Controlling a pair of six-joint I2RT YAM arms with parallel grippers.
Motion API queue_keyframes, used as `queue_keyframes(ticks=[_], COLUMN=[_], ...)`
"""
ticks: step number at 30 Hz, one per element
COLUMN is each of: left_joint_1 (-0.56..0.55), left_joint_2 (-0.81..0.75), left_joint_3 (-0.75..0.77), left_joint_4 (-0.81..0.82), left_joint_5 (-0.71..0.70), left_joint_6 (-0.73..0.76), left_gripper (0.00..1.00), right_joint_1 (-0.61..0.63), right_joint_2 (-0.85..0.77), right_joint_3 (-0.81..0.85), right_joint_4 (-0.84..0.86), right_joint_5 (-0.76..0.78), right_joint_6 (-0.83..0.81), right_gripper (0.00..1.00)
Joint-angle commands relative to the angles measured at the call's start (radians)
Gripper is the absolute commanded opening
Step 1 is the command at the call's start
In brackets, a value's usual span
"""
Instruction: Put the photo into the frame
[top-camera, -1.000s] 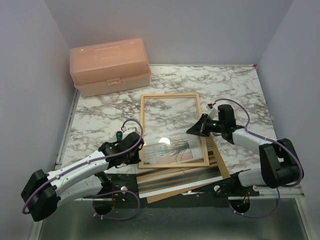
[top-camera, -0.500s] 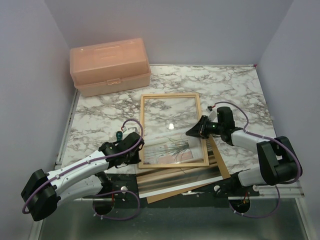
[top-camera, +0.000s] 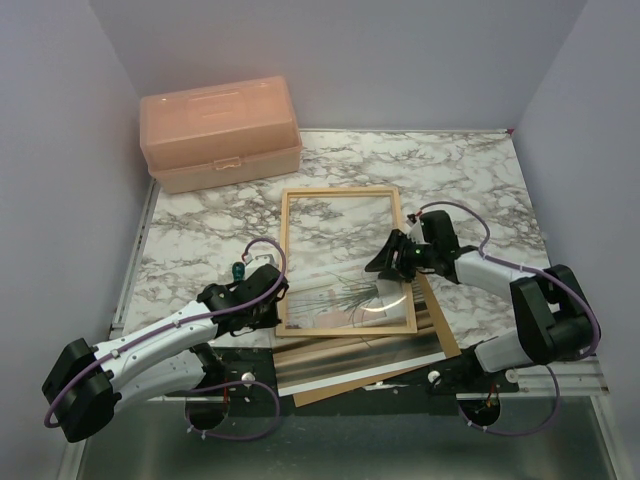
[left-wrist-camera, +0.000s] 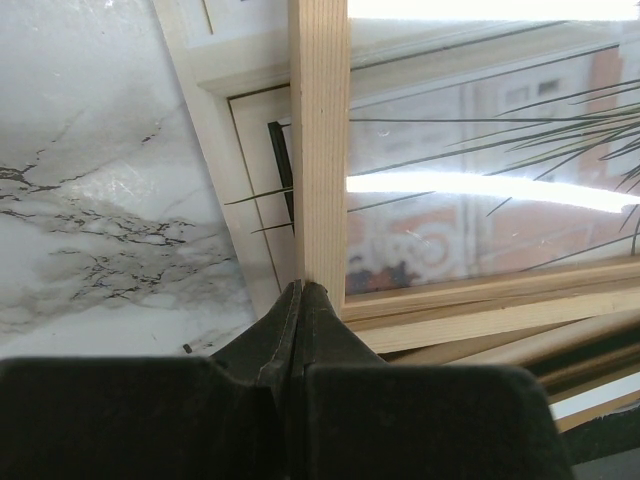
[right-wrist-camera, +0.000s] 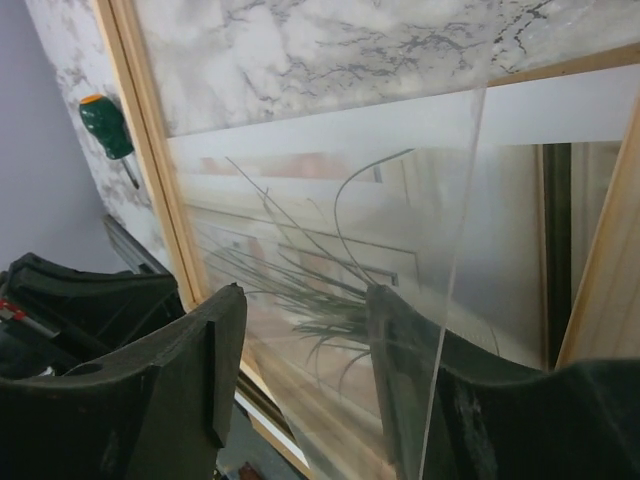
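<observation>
Closed left gripper (left-wrist-camera: 300, 290) is touching the thin light-wood rectangular frame (top-camera: 340, 191); right gripper (right-wrist-camera: 305, 300), fingers apart, is straddling a clear glossy sheet (right-wrist-camera: 440, 300)'s edge.

Between the left gripper (top-camera: 273, 304) and the right gripper (top-camera: 379, 265), a print (top-camera: 340, 190) hides most of the brown board (top-camera: 447, 338); a clear sheet (right-wrist-camera: 330, 180) blurs the right gripper's finger (right-wrist-camera: 400, 350).
</observation>
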Motion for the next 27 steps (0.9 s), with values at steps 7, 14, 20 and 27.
queue_keyframes(ticks=[7, 14, 20, 27], left_joint_1=[-0.013, -0.014, -0.016, -0.016], left_joint_2=[0.02, 0.02, 0.019, 0.025], left_joint_3=[-0.011, -0.012, -0.013, -0.01], left_joint_4=[-0.038, -0.038, -0.038, -0.04], left_joint_5=[-0.019, -0.021, -0.022, -0.022], left_joint_6=[0.002, 0.002, -0.001, 0.002], left_gripper=[0.0, 0.0, 0.0, 0.0], right_joint_1=[0.068, 0.098, 0.114, 0.116], right_joint_2=[0.016, -0.02, -0.037, -0.052], right_joint_3=[0.089, 0.138, 0.149, 0.166], right_joint_4=[-0.204, -0.332, -0.393, -0.456], right_joint_5=[0.181, 0.307, 0.354, 0.399], right_joint_6=[-0.043, -0.057, -0.056, -0.061], right_gripper=[0.76, 0.89, 0.95, 0.98])
